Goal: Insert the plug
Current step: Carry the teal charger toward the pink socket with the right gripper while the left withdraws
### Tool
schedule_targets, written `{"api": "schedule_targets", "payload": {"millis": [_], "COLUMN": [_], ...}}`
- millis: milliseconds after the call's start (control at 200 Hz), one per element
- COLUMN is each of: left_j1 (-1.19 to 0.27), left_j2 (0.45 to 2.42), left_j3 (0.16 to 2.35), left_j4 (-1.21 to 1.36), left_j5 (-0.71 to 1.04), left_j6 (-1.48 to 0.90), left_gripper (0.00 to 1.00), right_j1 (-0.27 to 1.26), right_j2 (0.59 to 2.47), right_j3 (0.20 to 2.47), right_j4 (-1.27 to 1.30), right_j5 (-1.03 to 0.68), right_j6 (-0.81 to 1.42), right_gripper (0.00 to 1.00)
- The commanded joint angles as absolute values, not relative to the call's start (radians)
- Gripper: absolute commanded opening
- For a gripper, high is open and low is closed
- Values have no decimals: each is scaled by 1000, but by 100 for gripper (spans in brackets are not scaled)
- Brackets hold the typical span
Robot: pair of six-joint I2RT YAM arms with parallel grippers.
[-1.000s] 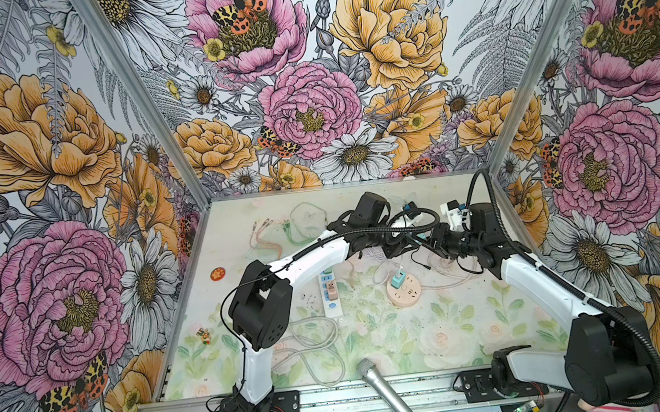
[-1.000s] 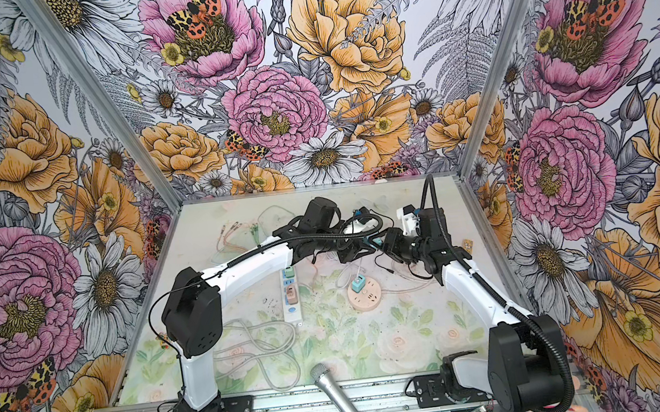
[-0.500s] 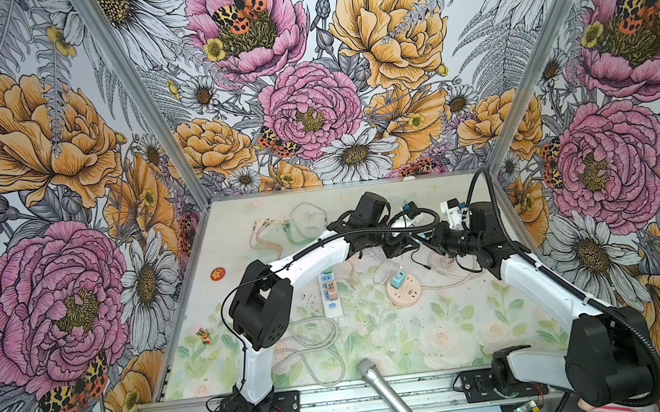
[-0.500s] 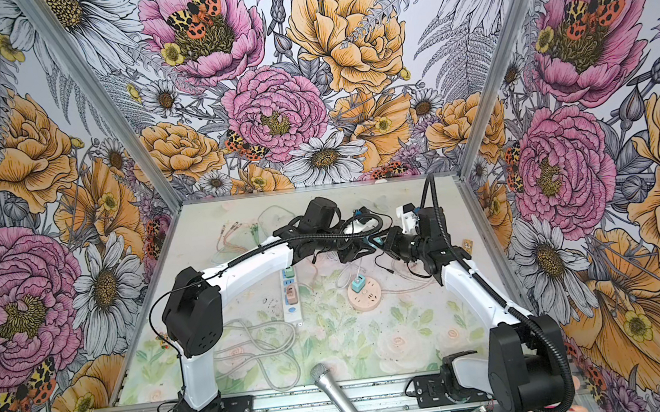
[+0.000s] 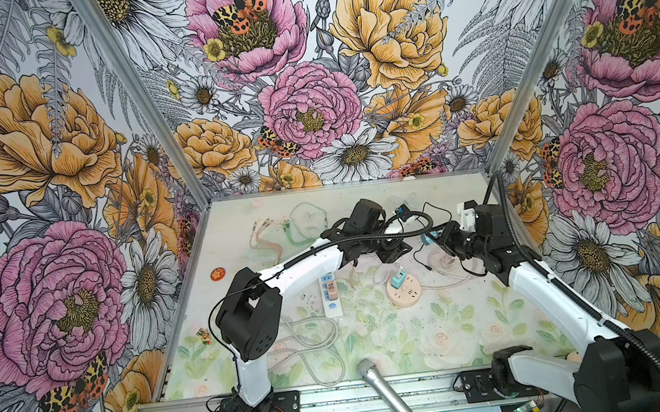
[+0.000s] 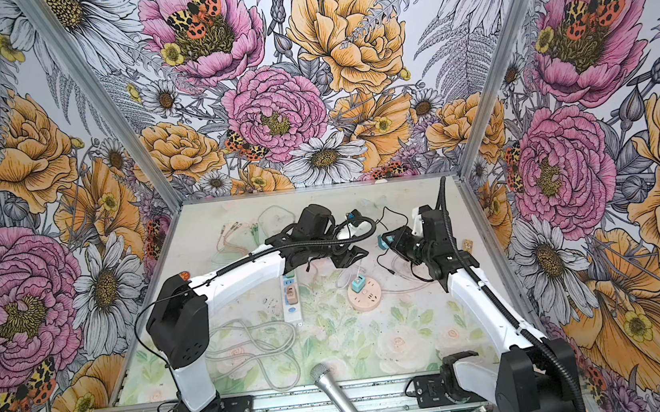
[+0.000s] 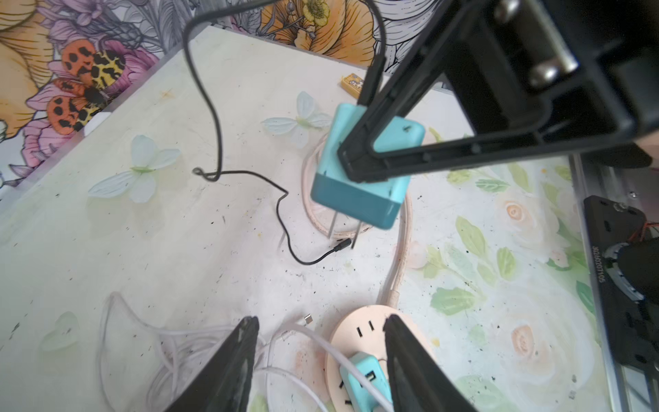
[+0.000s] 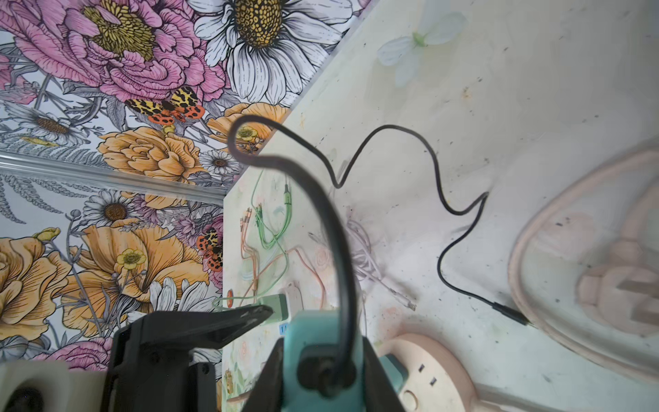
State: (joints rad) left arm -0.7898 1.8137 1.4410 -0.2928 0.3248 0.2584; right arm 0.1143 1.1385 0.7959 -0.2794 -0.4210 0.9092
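Observation:
A teal plug [image 7: 356,199] with two metal prongs and a black cable hangs above the table, with my right gripper [image 5: 434,240] shut on it. In the right wrist view the plug [image 8: 306,331] sits between both fingers, its cable looping up from its back. My left gripper [image 7: 321,342] stands open beside it with nothing between its fingers, above the round pink socket [image 7: 353,321]. Both top views show this socket [image 5: 408,295] [image 6: 369,299] on the table below the grippers. A second teal plug [image 5: 397,280] sits in it.
A white power strip [image 5: 330,299] lies left of the socket, loose white cables [image 5: 313,342] in front of it. A microphone [image 5: 389,393] pokes in at the front edge. Pink cable coil [image 8: 535,228] and orange and green leads [image 5: 268,230] lie near the back.
My right gripper closed on the teal plug, and my left gripper then opened and let it go. Both arms have moved apart.

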Motion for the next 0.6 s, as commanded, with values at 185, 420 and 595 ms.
{"api": "schedule_targets", "payload": {"millis": [185, 420, 595], "left_j1": [-786, -786, -786], "left_j2": [1602, 1585, 1581], "left_j3": [1299, 1291, 1266], "left_j4": [-368, -495, -516], "left_j5": [129, -17, -34], "left_j6": [82, -19, -73], "left_gripper": [55, 54, 54], "right_j1": [255, 460, 596], "right_j2": [1064, 1040, 1112], "right_j3": [823, 812, 834], "right_j4": [-502, -643, -700], "right_j5": [-96, 206, 374], "right_j6": [967, 1109, 1240], "right_gripper": [0, 0, 0]}}
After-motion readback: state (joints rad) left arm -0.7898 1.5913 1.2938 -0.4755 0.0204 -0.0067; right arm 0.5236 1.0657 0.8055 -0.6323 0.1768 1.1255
